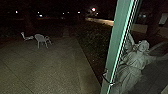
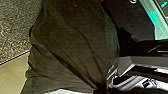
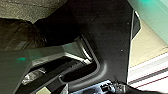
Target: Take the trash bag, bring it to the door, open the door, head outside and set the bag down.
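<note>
by the door (image 1: 117, 37), going out seemed the job; the bag (image 2: 72, 42) needed room. i couldn't tell how either arm's jaws were.

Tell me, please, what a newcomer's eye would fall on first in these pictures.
Probably the pale winged statue at the right of the head view, just past the tall green frame that cuts through the night scene. Next might come the pale chair standing out on the dark paved yard, towards the left. In the left wrist view, the big, dark, creased trash bag dominates.
</note>
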{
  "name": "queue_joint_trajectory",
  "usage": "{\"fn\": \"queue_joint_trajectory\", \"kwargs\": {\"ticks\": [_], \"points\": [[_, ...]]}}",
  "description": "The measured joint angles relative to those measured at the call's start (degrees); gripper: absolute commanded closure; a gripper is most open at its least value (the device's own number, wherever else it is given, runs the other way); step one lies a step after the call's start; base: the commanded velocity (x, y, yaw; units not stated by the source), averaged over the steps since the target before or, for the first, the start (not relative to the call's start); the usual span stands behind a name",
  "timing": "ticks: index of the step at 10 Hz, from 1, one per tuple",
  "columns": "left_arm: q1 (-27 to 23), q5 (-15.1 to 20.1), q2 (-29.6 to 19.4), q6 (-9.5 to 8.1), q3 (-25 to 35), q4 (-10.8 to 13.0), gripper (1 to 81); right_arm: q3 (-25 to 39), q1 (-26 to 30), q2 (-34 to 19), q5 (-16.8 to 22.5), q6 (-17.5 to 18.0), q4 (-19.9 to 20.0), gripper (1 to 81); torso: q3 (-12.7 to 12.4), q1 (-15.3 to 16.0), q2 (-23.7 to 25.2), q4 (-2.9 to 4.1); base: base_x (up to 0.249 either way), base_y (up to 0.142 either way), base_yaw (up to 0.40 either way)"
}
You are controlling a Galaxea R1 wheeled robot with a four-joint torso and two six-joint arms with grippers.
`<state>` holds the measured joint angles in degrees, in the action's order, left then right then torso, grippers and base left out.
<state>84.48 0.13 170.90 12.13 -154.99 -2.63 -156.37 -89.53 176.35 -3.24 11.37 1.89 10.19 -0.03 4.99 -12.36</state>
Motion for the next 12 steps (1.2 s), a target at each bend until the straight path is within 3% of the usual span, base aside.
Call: {"fn": "queue_joint_trajectory", "kwargs": {"ticks": [4,12], "points": [[0.0,-0.04,0.02,0.0,0.3,0.0,81.1,-0.27,0.17,-0.27,-0.28,0.0,0.01,1.0,-0.02,-0.05,0.07,0.0,0.097,0.077,0.0],[0.05,-0.13,-0.15,-0.04,0.24,0.0,81.1,-0.27,0.33,-0.22,-0.15,0.02,0.01,1.0,0.0,0.02,0.05,0.0,0.029,0.0,0.0]]}}
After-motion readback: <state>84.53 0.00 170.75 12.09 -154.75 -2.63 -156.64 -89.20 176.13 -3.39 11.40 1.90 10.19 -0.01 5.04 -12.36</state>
